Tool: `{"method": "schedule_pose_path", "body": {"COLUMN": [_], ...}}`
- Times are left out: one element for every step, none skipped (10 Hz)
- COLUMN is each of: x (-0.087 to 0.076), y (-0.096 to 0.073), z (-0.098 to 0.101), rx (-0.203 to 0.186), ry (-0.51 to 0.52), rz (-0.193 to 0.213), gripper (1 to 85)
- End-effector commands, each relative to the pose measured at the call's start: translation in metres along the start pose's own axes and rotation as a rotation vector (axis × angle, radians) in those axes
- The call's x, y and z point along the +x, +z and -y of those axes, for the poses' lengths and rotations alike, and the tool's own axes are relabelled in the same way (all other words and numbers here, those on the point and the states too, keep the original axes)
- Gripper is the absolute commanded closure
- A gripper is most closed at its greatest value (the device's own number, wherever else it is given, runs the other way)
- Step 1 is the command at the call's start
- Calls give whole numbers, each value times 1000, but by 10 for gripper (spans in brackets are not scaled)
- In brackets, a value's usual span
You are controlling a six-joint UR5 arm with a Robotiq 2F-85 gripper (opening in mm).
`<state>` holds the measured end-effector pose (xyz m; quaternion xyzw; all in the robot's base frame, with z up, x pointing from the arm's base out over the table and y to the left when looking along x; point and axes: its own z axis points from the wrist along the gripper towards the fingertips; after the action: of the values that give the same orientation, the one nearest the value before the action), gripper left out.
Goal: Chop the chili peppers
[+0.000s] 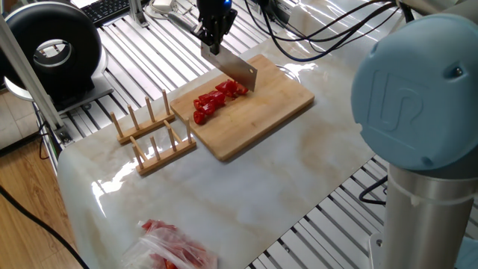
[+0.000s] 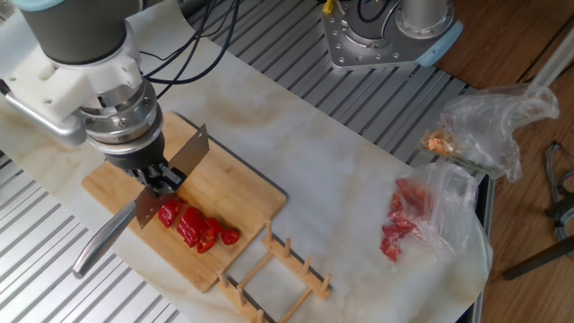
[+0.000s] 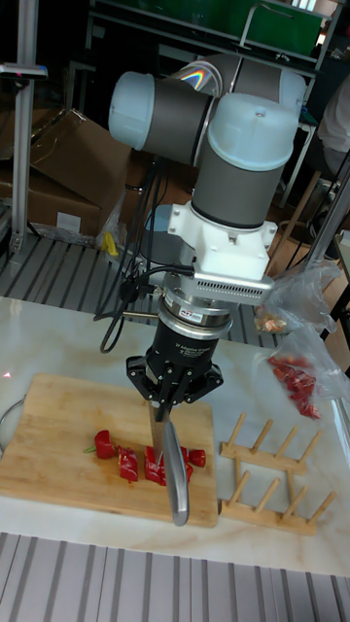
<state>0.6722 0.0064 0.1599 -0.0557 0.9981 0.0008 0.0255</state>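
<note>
Right now my gripper [image 2: 160, 179] is clenched on the cleaver [image 1: 230, 66], blade hanging just above the cutting board [image 1: 284, 101]. On that board, the chili peppers [image 1: 216, 99] lie as a short row of red chunks running toward the wooden rack [image 1: 149, 134]. My blade stands crosswise over the row's end farthest from the rack, so I judge the next chop falls there.

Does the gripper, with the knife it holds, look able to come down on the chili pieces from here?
Probably yes. The gripper holds the knife directly over the chili pieces on the cutting board, with nothing between blade and pieces.
</note>
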Motion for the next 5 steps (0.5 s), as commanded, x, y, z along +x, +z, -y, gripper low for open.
{"method": "schedule_pose_path", "body": {"x": [-5,-7,-7,-7,-6], "y": [-1,-1,-3,-4,-5], "z": [-2,2,6,7,7], "rx": [-5,0,2,0,-3], "ry": [16,18,21,21,22], "rz": [16,25,26,28,27], "gripper": [843,843,843,843,843]}}
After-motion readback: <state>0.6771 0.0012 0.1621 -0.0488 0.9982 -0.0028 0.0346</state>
